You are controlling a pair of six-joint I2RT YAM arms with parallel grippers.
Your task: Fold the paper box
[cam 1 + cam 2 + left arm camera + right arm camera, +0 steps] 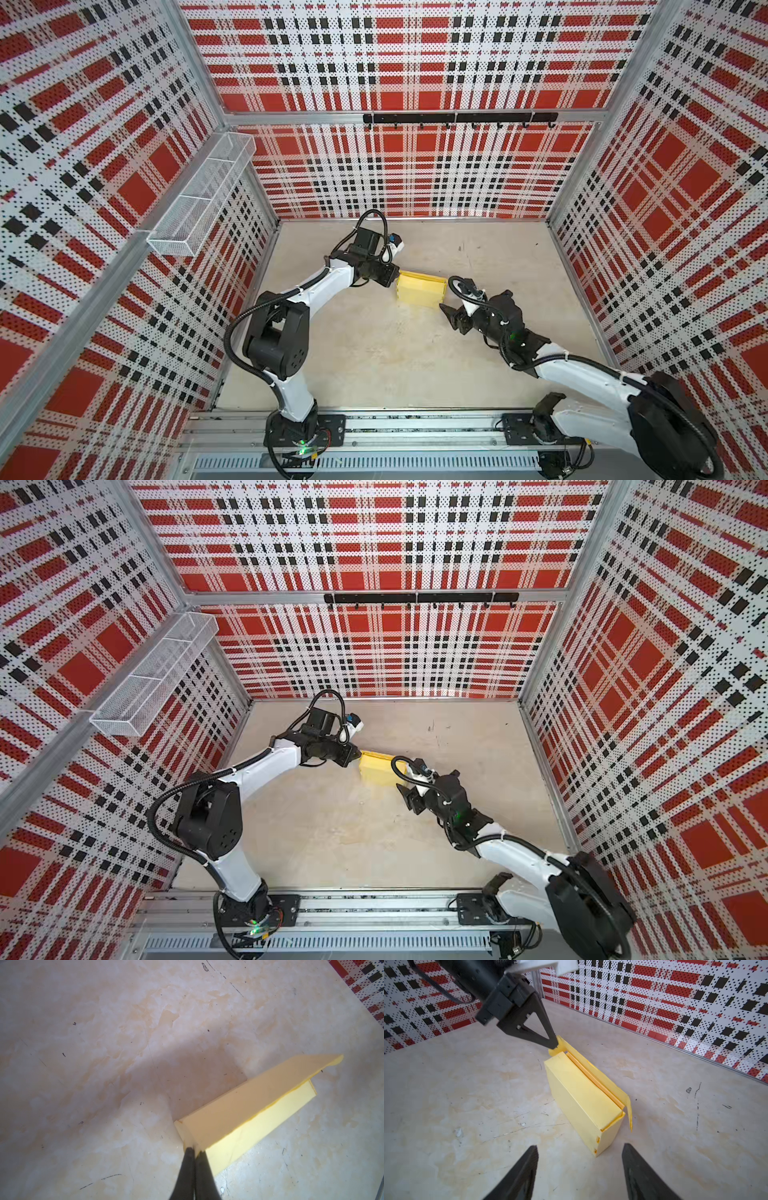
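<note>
Bright, even overhead light fills both top views, and the walls [83, 124] bow at the edges. In the left wrist view a broad soft shadow [187, 1068] dims the table [83, 1105] beside the paper box [249, 1105]. The left tool [194, 1150] is blurred close to the lens.

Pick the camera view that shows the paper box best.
The right wrist view: the whole paper box shows there, with its loose flap pinched at one corner by the left gripper. The left wrist view shows only one long side, up close. In both top views the box is small.
</note>
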